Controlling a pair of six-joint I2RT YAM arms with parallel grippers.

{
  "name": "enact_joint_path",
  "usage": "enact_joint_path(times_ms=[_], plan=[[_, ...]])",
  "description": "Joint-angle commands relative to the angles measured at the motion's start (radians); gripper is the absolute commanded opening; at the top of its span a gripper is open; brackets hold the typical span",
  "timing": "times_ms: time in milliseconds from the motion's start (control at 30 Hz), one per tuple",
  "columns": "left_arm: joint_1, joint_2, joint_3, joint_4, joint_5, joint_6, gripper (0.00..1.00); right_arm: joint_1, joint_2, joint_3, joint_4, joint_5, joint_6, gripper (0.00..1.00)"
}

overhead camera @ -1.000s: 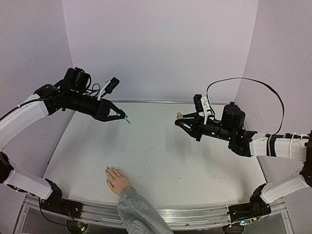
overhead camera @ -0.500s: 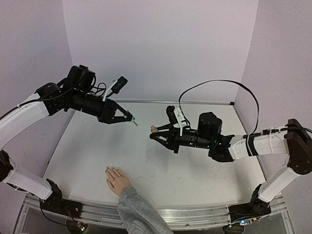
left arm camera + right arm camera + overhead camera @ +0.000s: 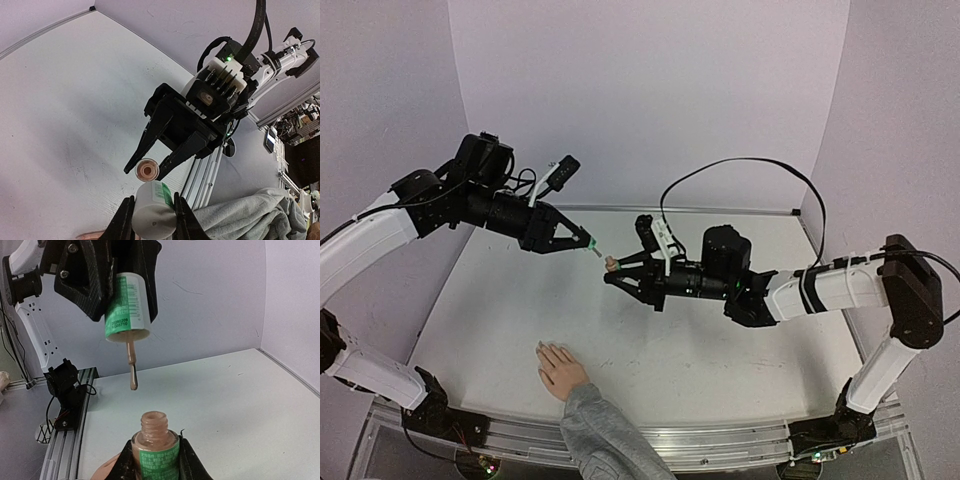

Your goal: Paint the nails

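Observation:
My left gripper [image 3: 582, 243] is shut on a white cap with a green label [image 3: 152, 210]; its brush [image 3: 132, 372], wet with peach polish, sticks out from it. My right gripper [image 3: 615, 270] is shut on the open bottle of peach polish [image 3: 156, 445]. The bottle mouth [image 3: 147, 170] faces the brush tip with a short gap between them, high above the table. The flesh-coloured hand [image 3: 560, 368] with its grey knit sleeve [image 3: 605, 435] lies flat at the table's near edge, below and apart from both grippers. Its nails [image 3: 545, 348] are too small to make out.
The white table [image 3: 720, 340] is walled by pale panels at the back and sides. An aluminium rail [image 3: 720, 440] runs along the near edge. A black cable [image 3: 740, 165] arcs above the right arm.
My right arm has reached far to the left with the bottle, up to the brush. My left gripper has shifted slightly right and down with the cap.

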Motion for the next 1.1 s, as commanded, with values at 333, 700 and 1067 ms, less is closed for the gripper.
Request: enact_joint_path(times_ms=[333,700,1067], plan=[[-0.004,-0.014,0.018,0.033,-0.023,0.024,0.00,0.012,0.023,0.082,0.105,-0.041,-0.007,0.00],[-0.004,-0.006,0.007,0.034,-0.026,0.019,0.00,0.017,0.031,0.098,0.114,-0.049,-0.005,0.00],[-0.004,-0.003,-0.006,0.035,-0.008,0.024,0.00,0.018,0.046,0.121,0.116,-0.053,-0.004,0.00]])
